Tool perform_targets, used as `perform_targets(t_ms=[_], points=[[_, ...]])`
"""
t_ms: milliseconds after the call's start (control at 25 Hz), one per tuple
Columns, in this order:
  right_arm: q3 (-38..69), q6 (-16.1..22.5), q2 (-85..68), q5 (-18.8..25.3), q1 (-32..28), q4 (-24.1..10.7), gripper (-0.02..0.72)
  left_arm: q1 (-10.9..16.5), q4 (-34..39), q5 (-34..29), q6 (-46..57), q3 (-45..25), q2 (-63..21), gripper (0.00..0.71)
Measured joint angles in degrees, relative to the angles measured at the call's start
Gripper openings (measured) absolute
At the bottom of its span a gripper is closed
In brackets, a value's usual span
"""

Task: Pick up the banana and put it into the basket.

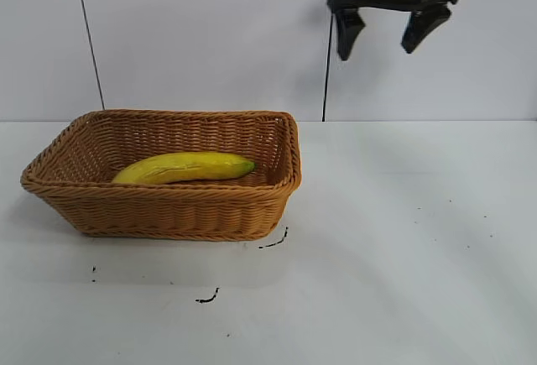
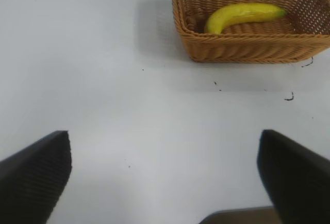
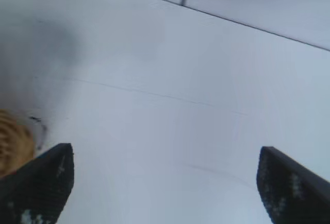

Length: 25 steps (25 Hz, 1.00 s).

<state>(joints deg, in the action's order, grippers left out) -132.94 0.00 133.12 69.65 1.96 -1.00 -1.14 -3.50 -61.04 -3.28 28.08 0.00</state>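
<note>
The yellow banana (image 1: 185, 167) with its greenish tip lies inside the light-brown wicker basket (image 1: 176, 212) on the left half of the white table. The left wrist view shows the same banana (image 2: 242, 16) in the basket (image 2: 247, 49), well apart from my left gripper (image 2: 165, 177), which stands open over bare table. My right gripper (image 1: 384, 33) hangs high above the table, to the right of the basket, open and holding nothing. In the right wrist view my right gripper (image 3: 165, 183) is wide open and a bit of the basket (image 3: 13, 147) shows beside one finger.
Small dark marks (image 1: 273, 242) dot the white table (image 1: 403, 239) in front of the basket. A grey wall with two thin vertical cables (image 1: 329, 63) stands behind. The left arm is out of the exterior view.
</note>
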Motion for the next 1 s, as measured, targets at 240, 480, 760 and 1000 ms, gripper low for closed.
perform_targets(t_ms=[240, 480, 760, 1000], points=[[3.78, -0.62, -2.8, 0.12, -0.88, 0.3, 0.689, 0.0, 0.0, 0.0, 0.0, 0.0, 0.0, 0.695], [15.94, -0.62, -10.8, -0.02, -0.83, 0.42, 0.689, 0.0, 0.0, 0.0, 0.0, 0.0, 0.0, 0.695], [39.11, -0.66, -27.41, -0.03, -0.83, 1.0, 0.689, 0.0, 0.0, 0.0, 0.0, 0.0, 0.0, 0.695], [56.91, -0.78, -44.04, -0.03, -0.83, 1.0, 0.689, 0.0, 0.0, 0.0, 0.0, 0.0, 0.0, 0.695]])
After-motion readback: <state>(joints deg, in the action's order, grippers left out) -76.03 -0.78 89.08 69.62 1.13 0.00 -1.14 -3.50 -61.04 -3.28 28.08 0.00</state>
